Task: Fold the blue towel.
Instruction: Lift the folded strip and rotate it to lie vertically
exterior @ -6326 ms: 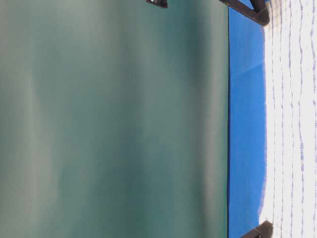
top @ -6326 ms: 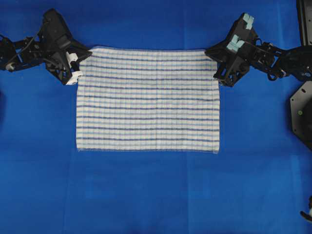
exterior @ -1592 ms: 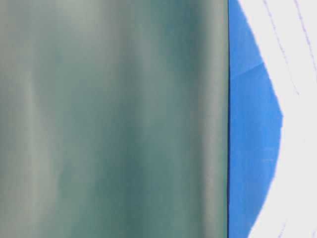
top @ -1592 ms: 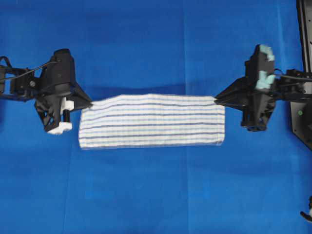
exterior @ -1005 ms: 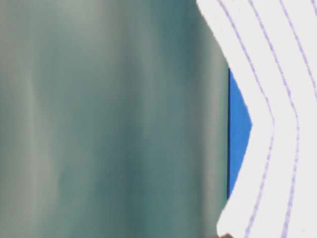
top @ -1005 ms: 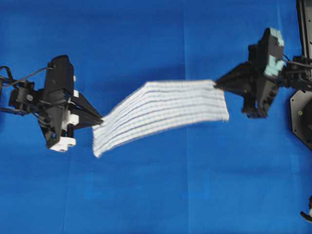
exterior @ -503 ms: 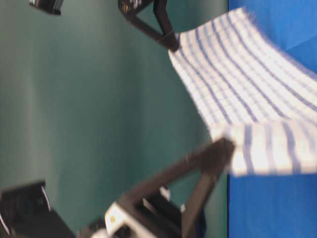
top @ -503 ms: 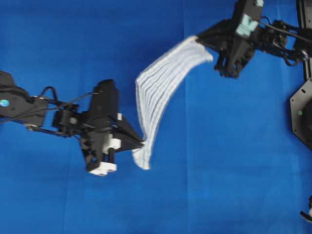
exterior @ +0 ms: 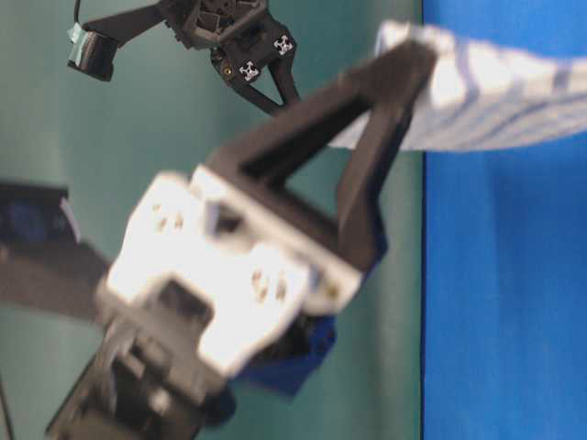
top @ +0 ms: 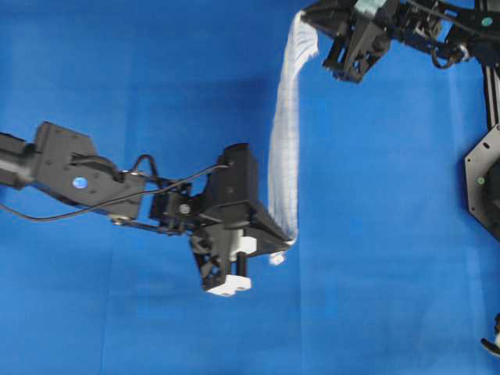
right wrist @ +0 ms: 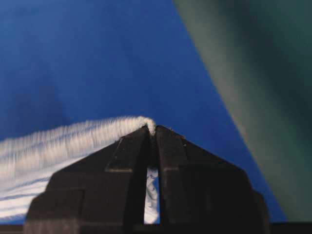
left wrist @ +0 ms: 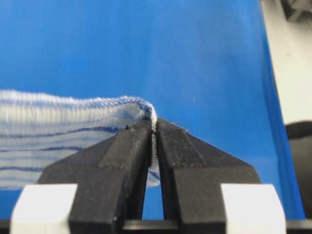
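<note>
The blue towel, white with thin blue stripes, is held up above the table as a narrow band that runs from the far edge toward the middle. My left gripper is shut on its near end, where a short tail droops below the jaws. At the top of the overhead view, my right gripper is shut on the far end. In the left wrist view the hem of the towel is pinched at the left gripper tips. The right wrist view shows the towel clamped the same way in the right gripper.
A plain blue table covering lies under everything. A black base plate and an arm rail stand at the right edge. In the table-level view the left gripper's fingers fill the foreground before a teal wall.
Both grippers have swung the lifted towel from crosswise to nearly lengthwise. The left gripper moved right toward the centre; the right gripper moved up to the far edge.
</note>
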